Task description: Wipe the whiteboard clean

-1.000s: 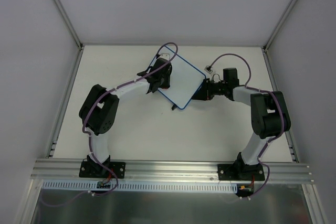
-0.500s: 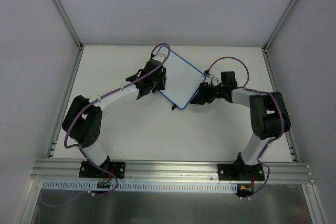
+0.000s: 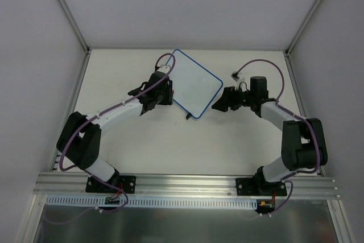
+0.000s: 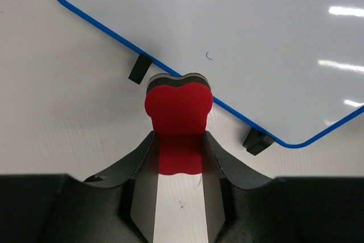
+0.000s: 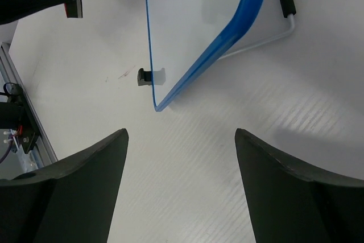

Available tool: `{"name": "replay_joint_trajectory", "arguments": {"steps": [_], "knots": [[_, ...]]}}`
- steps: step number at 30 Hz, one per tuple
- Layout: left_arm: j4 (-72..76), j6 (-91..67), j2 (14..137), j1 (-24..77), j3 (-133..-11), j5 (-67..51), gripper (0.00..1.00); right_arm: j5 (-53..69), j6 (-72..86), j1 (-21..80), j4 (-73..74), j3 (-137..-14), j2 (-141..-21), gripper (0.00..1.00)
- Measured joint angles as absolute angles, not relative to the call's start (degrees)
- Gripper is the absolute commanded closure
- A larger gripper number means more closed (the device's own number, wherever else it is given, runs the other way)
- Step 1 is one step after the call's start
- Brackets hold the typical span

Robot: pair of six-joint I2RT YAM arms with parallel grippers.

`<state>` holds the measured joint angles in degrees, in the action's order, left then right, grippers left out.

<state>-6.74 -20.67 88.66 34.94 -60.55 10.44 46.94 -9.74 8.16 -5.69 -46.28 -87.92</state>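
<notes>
My left claw (image 4: 178,136) pinches a matte red eraser (image 4: 178,98) with a lobed top, by the glossy, blue-rimmed, round-cornered whiteboard (image 4: 227,21); my right claw (image 5: 180,135) stands spread.

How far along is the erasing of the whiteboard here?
Mostly done: the whiteboard's face looks clean apart from one tiny blue mark near its lower edge. In hand: the left pincer grips the red eraser, just off that edge. The right pincer is open, clear of the board. Left: wipe that mark.
</notes>
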Motion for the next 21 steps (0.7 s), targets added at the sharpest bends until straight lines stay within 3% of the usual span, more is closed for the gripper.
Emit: {"name": "replay_joint_trajectory", "arguments": {"steps": [11, 21], "knots": [[-7.0, -24.8, 100.7, 33.9, -68.3, 6.5, 1.0, 44.4, -6.7, 8.0, -7.3, -47.7, -90.9, 0.29], [0.4, -30.4, 102.2, 31.4, -67.0, 3.4, 1.0, 44.4, -4.6, 7.9, -10.7, -48.5, -92.8, 0.33]]}}
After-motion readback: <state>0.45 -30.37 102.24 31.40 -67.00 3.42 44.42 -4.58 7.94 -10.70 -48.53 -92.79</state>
